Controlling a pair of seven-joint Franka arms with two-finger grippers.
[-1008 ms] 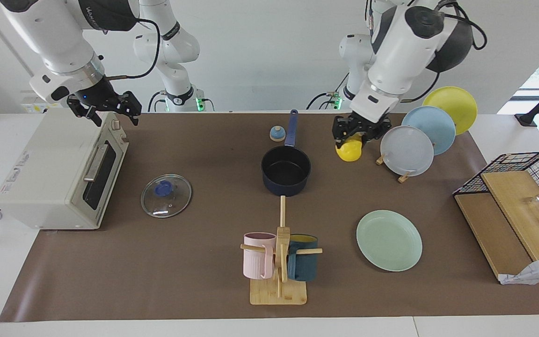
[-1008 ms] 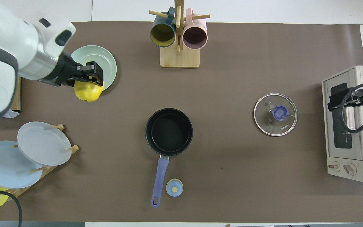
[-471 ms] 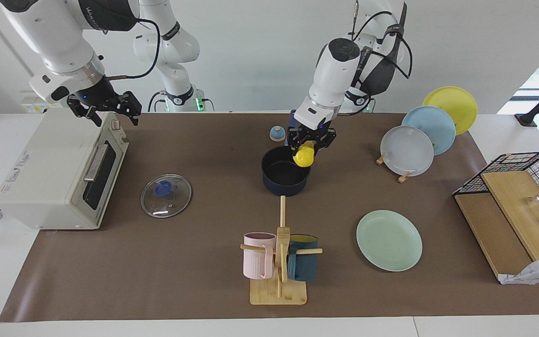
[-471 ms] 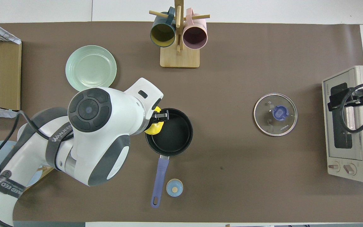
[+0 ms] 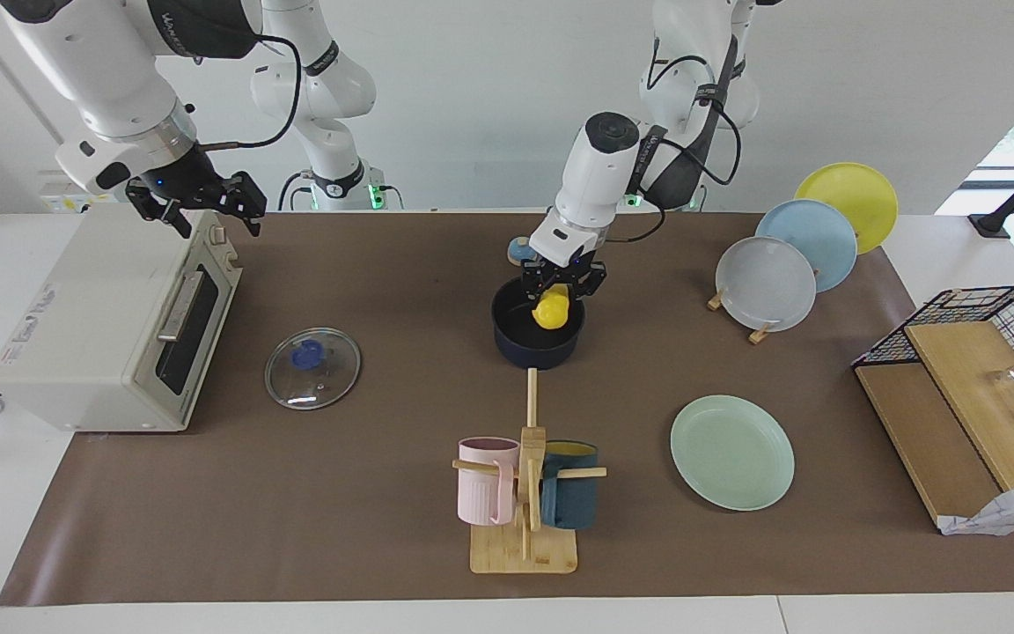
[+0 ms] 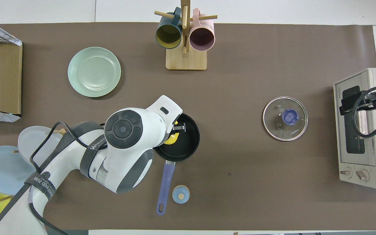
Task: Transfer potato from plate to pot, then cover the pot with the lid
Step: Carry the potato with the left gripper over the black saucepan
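Gripping the potato (image 5: 551,311), left gripper (image 5: 557,295) hangs over the pot (image 5: 516,339), potato level with its rim. Plate (image 5: 732,452) bare. Lid (image 5: 312,368) flat beside the oven (image 5: 111,326). Right gripper (image 5: 199,204) waits over the oven, jaws open.

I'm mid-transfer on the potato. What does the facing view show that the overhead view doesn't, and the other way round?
Facing view only: the left gripper shut on the potato, low over the pot.

Overhead view only: the pot's blue handle, free of the arm.

Both: the empty plate, the right gripper above the toaster oven, and the lid lying on the mat toward the right arm's end.
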